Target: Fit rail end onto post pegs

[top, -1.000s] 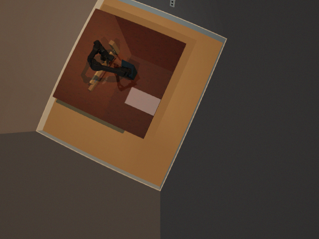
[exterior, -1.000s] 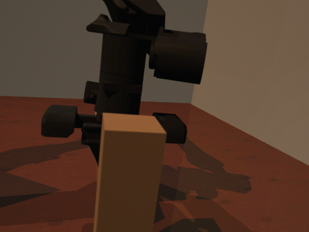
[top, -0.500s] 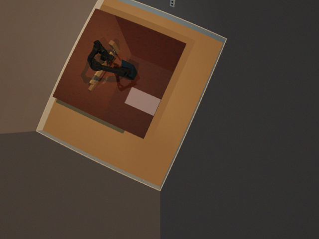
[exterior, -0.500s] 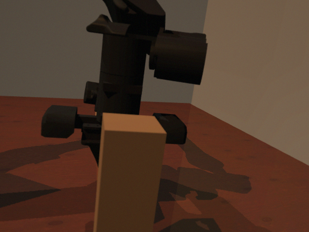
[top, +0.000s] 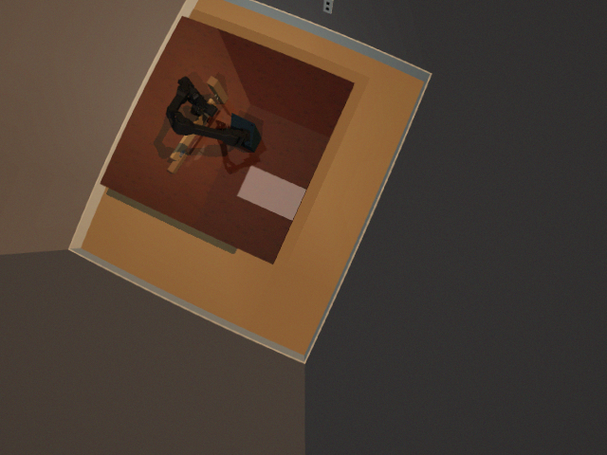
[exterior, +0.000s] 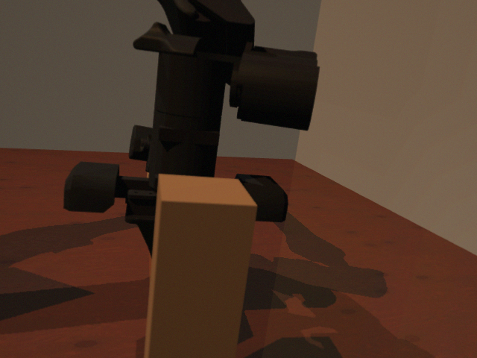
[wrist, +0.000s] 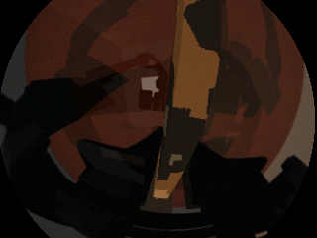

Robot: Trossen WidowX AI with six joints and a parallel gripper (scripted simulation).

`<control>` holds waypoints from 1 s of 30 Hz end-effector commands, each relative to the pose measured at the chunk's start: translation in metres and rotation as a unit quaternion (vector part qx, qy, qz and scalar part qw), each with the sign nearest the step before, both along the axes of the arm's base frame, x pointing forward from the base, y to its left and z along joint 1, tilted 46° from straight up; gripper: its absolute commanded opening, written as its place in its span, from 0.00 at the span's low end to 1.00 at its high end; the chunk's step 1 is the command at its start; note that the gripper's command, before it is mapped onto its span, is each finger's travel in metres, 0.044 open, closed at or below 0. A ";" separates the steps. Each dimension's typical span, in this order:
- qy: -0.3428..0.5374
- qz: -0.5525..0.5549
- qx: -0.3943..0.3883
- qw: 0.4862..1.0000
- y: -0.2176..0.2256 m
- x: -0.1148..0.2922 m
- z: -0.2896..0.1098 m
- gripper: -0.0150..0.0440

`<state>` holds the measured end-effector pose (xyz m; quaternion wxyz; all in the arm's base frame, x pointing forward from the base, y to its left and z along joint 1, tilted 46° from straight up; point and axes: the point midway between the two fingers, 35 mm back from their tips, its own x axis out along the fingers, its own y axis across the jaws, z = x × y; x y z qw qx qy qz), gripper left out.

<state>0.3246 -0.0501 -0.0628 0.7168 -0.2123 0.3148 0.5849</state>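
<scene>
Clamped narrowly on the wooden bed rail [wrist: 192,59], with the gripper [wrist: 168,188] bearing down from above near the post [exterior: 202,265]. Seen from the wrist as a long pale strip running away over the dark red table [exterior: 384,246], several shadows of the arm across it. From overhead, stretched from the far footboard block [top: 175,162] up toward the post end, partly hidden beneath the black arm [top: 206,128], whose blue base [top: 247,128] stands just beside. In the exterior view, only the post's broad face and top visible, with the wrist and finger housings directly behind it; pegs, holes and the joint itself out of sight, so impossible to tell how far seated, if at all. Risks from here, as a judgement: pegs catching on the rims of the holes through a slight sideways or height offset, leaving a gap at the post; binding from a tilted rail, since the far end pivots in the bracket; far end dragged out of that bracket by too much pull toward the post; slipping within the fingers under push, given a thin grip on smooth wood; release before full contact, dropping the near end back down to the table.
</scene>
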 end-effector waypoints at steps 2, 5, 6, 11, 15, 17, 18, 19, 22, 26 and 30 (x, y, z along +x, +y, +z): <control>-0.002 -0.002 0.000 1.000 -0.001 0.001 0.003 0.25; -0.002 -0.002 0.000 1.000 -0.001 0.001 0.003 0.25; -0.002 -0.002 0.000 1.000 -0.001 0.001 0.003 0.25; -0.002 -0.002 0.000 1.000 -0.001 0.001 0.002 0.25; -0.002 -0.002 0.000 1.000 0.000 0.001 0.002 0.25; -0.002 -0.002 0.000 1.000 0.000 0.001 0.002 0.25; -0.002 -0.002 0.000 1.000 0.000 0.001 0.002 0.25; -0.002 -0.002 0.000 1.000 0.000 0.001 0.002 0.25; -0.002 -0.002 0.000 1.000 0.000 0.001 0.002 0.25; -0.002 -0.002 0.000 1.000 0.000 0.001 0.001 0.25; -0.002 -0.002 0.000 1.000 -0.001 0.001 0.000 0.25</control>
